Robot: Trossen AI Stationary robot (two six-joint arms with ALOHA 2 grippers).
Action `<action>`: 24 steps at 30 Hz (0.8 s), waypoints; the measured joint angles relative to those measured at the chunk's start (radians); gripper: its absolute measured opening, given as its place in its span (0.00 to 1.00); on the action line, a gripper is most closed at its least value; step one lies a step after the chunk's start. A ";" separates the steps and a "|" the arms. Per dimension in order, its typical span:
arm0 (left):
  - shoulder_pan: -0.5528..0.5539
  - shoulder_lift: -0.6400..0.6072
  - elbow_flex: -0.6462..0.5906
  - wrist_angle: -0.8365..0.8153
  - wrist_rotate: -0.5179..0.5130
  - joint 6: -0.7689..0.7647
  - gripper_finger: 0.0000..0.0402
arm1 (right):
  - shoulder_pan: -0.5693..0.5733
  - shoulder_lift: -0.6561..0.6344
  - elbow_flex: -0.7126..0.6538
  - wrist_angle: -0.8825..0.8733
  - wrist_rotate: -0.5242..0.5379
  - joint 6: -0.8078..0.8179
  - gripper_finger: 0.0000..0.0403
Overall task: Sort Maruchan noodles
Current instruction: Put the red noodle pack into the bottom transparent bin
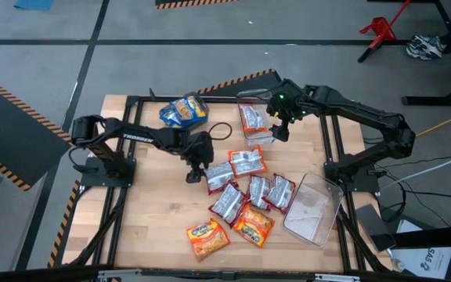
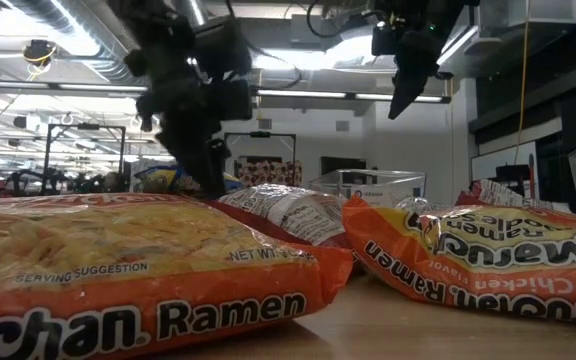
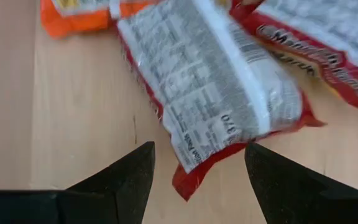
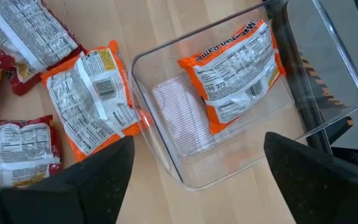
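Orange Maruchan Ramen packets lie flat; both arms' jaws are spread.

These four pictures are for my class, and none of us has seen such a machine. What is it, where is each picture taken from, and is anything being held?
It is a robot with two dark arms at a wooden table, sorting noodle packets. One picture looks straight down, one looks level from the tabletop, and two come from cameras on the wrists. The left gripper hangs open beside a red packet, holding nothing. The right gripper is open above a clear bin with an orange packet lying inside. More red and orange packets lie loose mid-table, blue ones sit at the far edge, and a second bin stands upright at the right.
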 joint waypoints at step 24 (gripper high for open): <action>-0.062 0.148 -0.053 0.174 -0.104 -0.168 0.51 | 0.000 0.000 0.000 -0.005 0.001 0.017 0.86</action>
